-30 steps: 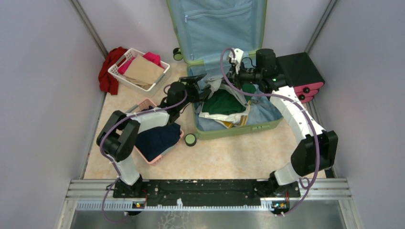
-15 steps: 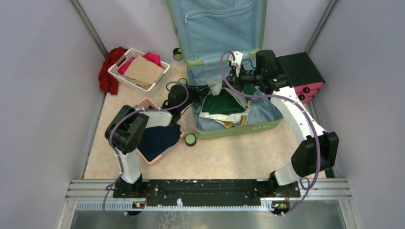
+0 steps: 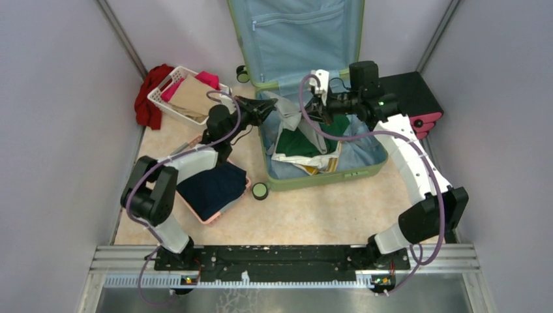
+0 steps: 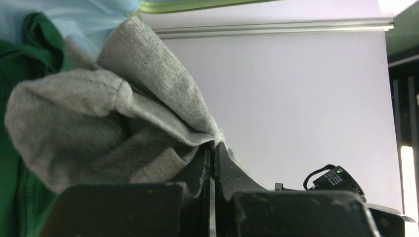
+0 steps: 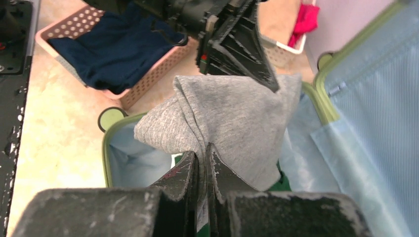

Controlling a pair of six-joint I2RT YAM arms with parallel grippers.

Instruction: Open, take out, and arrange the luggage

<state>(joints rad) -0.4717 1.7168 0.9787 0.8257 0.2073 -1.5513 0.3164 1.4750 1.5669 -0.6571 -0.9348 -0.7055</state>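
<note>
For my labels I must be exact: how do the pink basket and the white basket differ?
The pink basket holds one navy cloth; the white basket holds a tan cloth and a magenta cloth. The pink basket lies nearer the arm bases; the white basket is farther back. Both stand left of the luggage.

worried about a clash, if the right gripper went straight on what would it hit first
Beyond the gray garment it pinches, the right gripper points at the left gripper, probably the first thing met, though depth is unclear.
</note>
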